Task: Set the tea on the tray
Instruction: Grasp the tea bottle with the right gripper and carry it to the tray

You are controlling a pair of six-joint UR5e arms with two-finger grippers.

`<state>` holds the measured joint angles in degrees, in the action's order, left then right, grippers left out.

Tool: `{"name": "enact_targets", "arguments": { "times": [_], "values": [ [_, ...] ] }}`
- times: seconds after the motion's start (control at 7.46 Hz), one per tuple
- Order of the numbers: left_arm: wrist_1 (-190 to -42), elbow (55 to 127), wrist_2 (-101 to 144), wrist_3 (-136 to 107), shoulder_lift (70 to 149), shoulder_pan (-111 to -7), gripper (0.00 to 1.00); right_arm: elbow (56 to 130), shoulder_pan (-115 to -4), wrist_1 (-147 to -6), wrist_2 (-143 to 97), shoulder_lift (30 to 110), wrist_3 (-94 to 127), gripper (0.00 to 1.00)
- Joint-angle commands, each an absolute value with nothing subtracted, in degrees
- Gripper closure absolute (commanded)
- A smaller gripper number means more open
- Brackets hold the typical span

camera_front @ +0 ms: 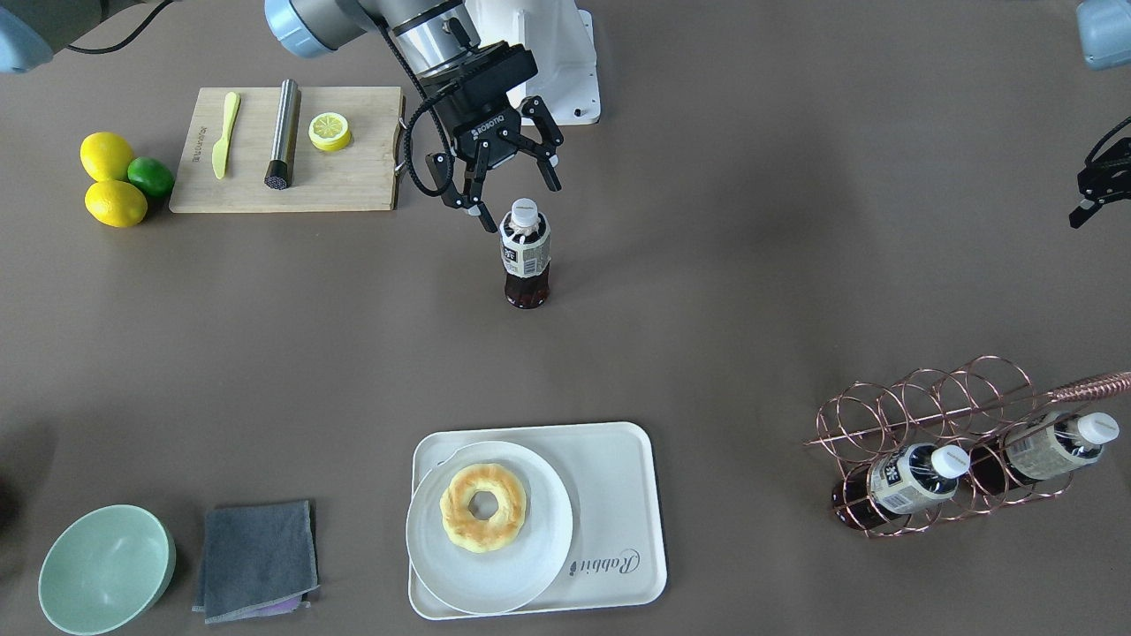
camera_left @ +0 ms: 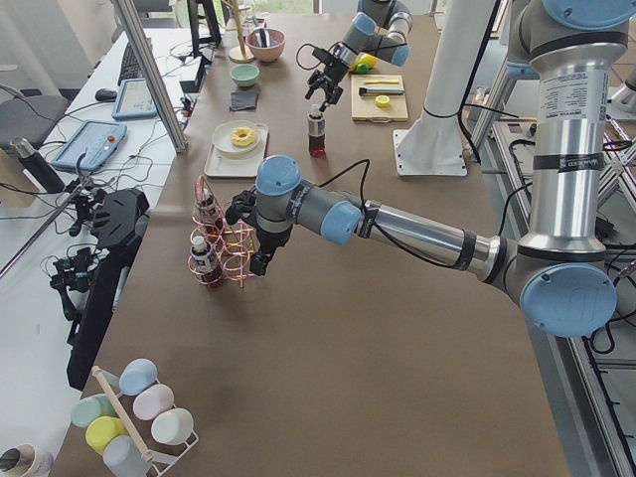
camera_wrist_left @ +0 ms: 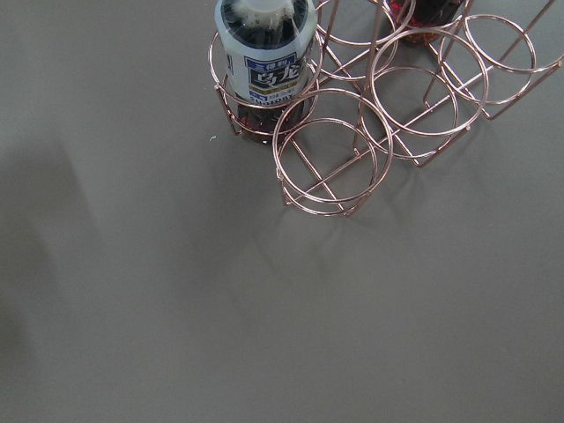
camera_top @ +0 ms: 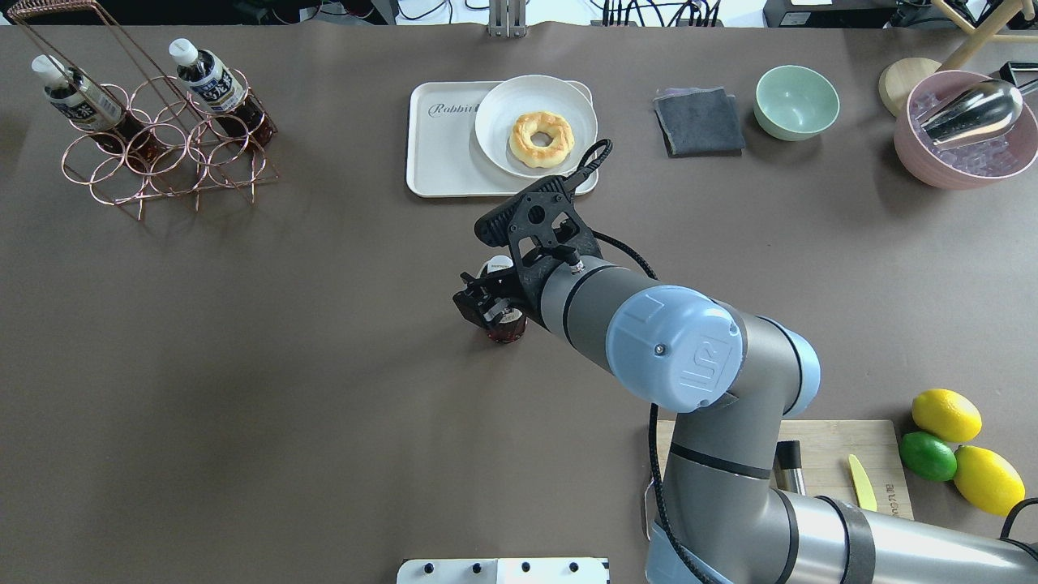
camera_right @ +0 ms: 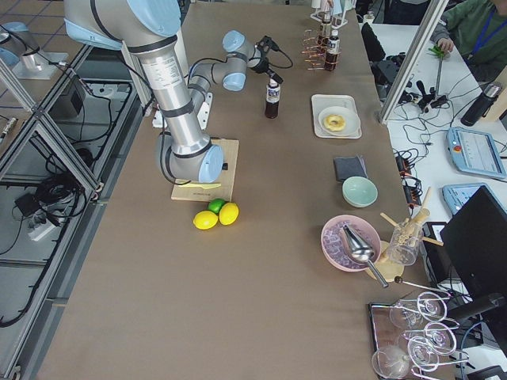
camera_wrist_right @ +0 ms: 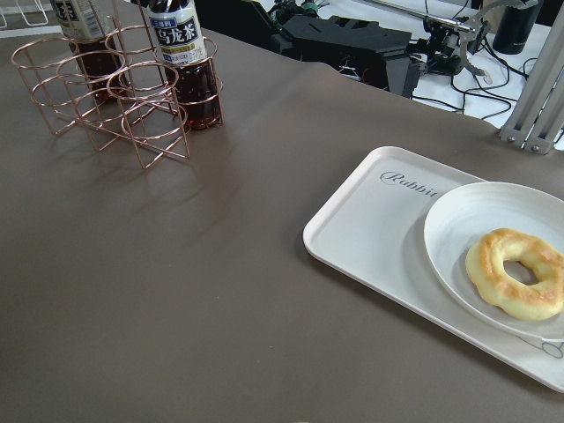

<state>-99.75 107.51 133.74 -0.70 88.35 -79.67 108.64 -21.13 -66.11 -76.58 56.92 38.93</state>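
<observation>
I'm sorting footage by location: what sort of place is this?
Most likely a robotics lab, not a café: an aluminium frame post, a teach pendant and loose cables flank the table, and the tray with its doughnut looks like a staged prop.

tea (camera_front: 526,256): white-capped dark bottle; upright on table (camera_front: 751,291); well apart from tray | tray (camera_front: 618,495): off-white; flat

Bright, even, diffuse from overhead. Soft broad shadows across the table (camera_front: 760,291), darker at lower left. Thin blurred shadows under the wire rack (camera_wrist_left: 370,97). Sharp focus throughout.
</observation>
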Motion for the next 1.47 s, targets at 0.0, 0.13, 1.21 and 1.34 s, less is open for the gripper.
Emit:
{"name": "enact_targets", "arguments": {
  "times": [0.0,0.13,1.21,1.34],
  "values": [
    [-99.8,107.5,133.8,-0.7,88.4,-79.7,0.00,108.3,-20.0,-65.8,-75.4,57.2,39.0,0.14],
    [-99.7,107.5,133.8,-0.7,88.4,-79.7,0.00,108.3,-19.8,-65.8,-75.4,57.5,39.8,0.19],
    [-99.7,108.1,133.7,-0.7,88.4,-80.0,0.00,108.4,-22.9,-66.3,-75.6,54.2,40.0,1.00],
    [-99.6,108.3,133.7,-0.7,88.4,-80.0,0.00,108.0,-25.0,-66.4,-76.0,52.8,40.1,1.00]
  ]
}}
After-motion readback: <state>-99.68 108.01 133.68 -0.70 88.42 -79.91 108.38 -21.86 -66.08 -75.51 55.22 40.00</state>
